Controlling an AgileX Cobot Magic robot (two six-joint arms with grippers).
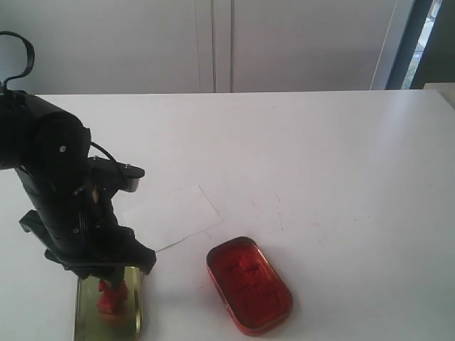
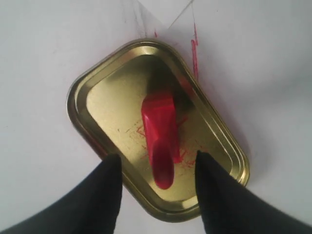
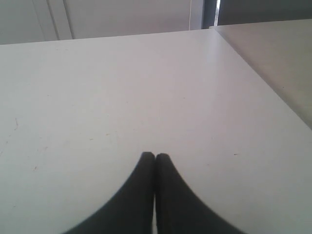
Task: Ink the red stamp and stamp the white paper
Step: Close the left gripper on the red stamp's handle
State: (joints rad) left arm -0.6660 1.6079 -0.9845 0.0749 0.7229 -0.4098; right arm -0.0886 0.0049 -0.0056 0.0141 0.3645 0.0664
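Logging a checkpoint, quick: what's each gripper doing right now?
Left gripper: open, straddling the red stamp in the gold lid, not gripping it.
Right gripper: shut, holding nothing.

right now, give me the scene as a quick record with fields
stamp: red stamp in the gold lid, not gripped
left pincer: open, fingers either side of the stamp, apart from it
right pincer: shut, over bare table
paper: white paper flat on table beyond the lid
ink tin: open, red pad showing, beside the lid
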